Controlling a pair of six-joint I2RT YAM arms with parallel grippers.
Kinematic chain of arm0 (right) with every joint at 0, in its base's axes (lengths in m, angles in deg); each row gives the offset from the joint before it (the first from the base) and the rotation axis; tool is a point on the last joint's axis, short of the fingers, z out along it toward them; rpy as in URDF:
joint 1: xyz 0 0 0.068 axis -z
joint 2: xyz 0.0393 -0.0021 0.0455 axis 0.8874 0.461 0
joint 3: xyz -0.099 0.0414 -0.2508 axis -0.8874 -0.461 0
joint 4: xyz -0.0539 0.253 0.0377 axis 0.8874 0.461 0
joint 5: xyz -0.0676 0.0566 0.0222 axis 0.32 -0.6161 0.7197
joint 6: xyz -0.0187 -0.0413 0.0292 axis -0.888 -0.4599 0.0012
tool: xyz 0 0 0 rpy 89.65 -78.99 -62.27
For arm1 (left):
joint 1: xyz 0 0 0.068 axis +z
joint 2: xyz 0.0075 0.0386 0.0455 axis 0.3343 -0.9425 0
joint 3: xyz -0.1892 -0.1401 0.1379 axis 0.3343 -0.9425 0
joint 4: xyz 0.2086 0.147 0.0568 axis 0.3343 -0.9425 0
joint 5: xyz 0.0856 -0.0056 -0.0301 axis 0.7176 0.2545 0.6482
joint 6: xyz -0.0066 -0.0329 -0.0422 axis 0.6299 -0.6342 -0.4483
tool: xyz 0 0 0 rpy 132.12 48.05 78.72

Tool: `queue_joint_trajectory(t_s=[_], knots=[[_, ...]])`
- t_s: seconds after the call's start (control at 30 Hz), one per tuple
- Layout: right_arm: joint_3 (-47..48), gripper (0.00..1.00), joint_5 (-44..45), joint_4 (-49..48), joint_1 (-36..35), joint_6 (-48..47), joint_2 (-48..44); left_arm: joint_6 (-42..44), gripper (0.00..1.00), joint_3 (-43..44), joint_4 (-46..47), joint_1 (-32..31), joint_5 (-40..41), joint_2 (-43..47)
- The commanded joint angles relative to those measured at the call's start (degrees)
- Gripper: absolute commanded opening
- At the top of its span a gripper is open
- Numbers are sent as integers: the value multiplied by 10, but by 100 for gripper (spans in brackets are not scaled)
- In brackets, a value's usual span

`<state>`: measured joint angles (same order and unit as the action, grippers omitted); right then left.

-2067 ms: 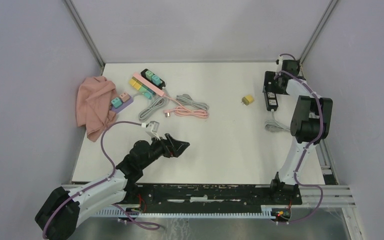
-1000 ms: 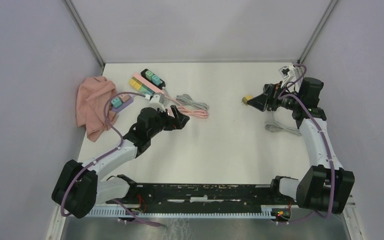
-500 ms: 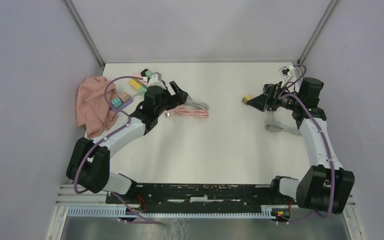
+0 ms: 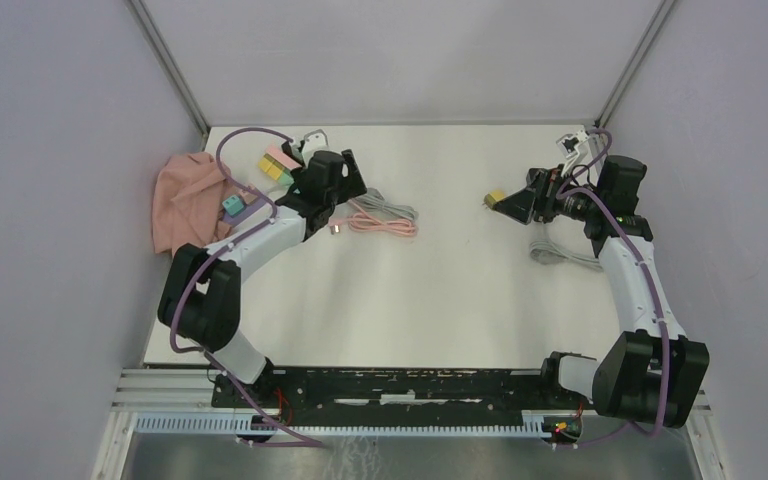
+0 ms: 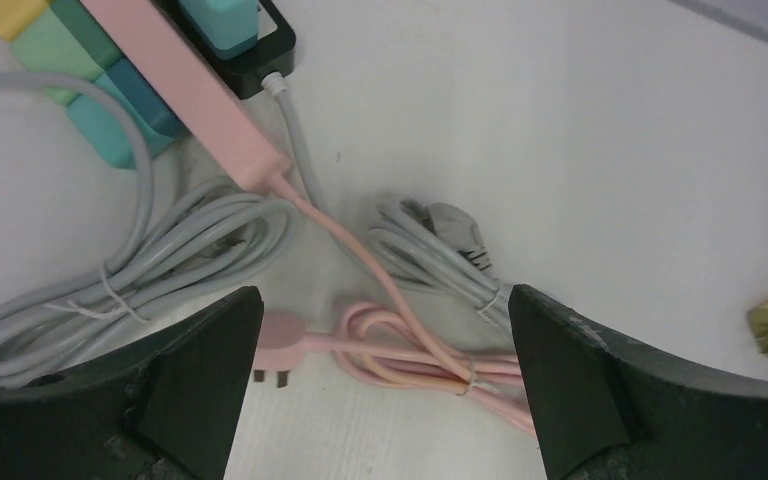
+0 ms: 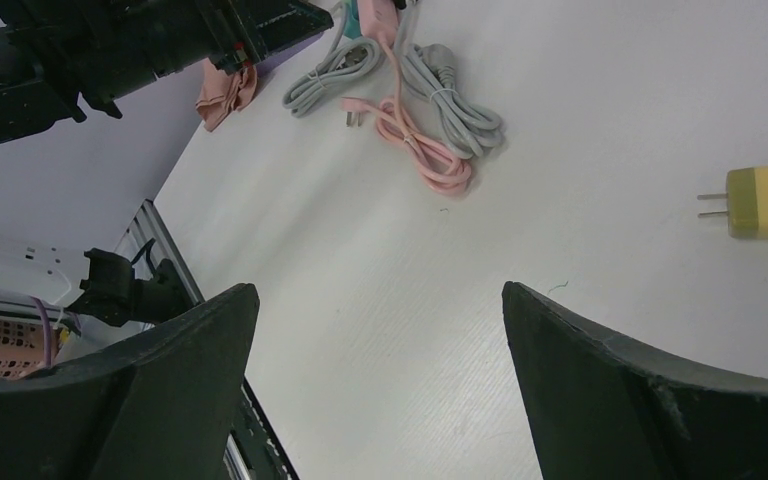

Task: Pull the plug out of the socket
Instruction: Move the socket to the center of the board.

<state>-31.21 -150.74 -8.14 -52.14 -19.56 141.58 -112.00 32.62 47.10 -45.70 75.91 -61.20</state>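
A black socket strip (image 5: 260, 55) with a teal plug (image 5: 222, 22) in it lies at the far left, beside a pink strip (image 5: 190, 80) with yellow, green and blue plugs (image 5: 110, 110) along it. My left gripper (image 4: 355, 178) hovers open just right of these strips, its jaws (image 5: 382, 300) spread over the pink cable bundle (image 5: 410, 345). A loose yellow plug (image 4: 497, 197) lies on the table at the right. My right gripper (image 4: 513, 205) stands open just beside it, holding nothing (image 6: 380, 290).
A pink cloth (image 4: 188, 205) lies at the left edge next to a purple strip (image 4: 238, 205) with teal and orange plugs. Grey cable coils (image 5: 160, 260) lie around the pink cable. Another grey cable (image 4: 560, 255) rests under the right arm.
My left arm has swung from the table's middle up to the far-left strips, its gripper staying open. The right arm has barely moved over the last second.
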Motion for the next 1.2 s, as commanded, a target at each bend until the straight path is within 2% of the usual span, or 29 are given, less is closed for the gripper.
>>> queue_joint_trajectory(t_s=[0.0, 0.1, 0.2, 0.47, 0.83, 1.07, 1.17], knots=[[25, 98, -20, -1, 2, -12, -7, 150, 99, 11, -29, 7, 36, 7], [25, 98, -22, 0, 1, -12, -7, 229, 99, -23, -14, 20, 25, 25], [25, 98, -24, 0, 2, -12, -7, 245, 99, -37, -20, 53, 19, 29], [24, 98, -25, 1, 2, -12, -6, 237, 94, -41, -20, 117, -50, -15], [24, 98, -28, 2, 1, -12, -2, 206, 80, -48, -7, 171, -142, -96], [24, 98, -27, 2, 2, -12, 1, 185, 59, -53, -14, 177, -166, -100], [25, 98, -27, 4, 2, -13, -1, 172, 38, -70, -11, 177, -181, -82]])
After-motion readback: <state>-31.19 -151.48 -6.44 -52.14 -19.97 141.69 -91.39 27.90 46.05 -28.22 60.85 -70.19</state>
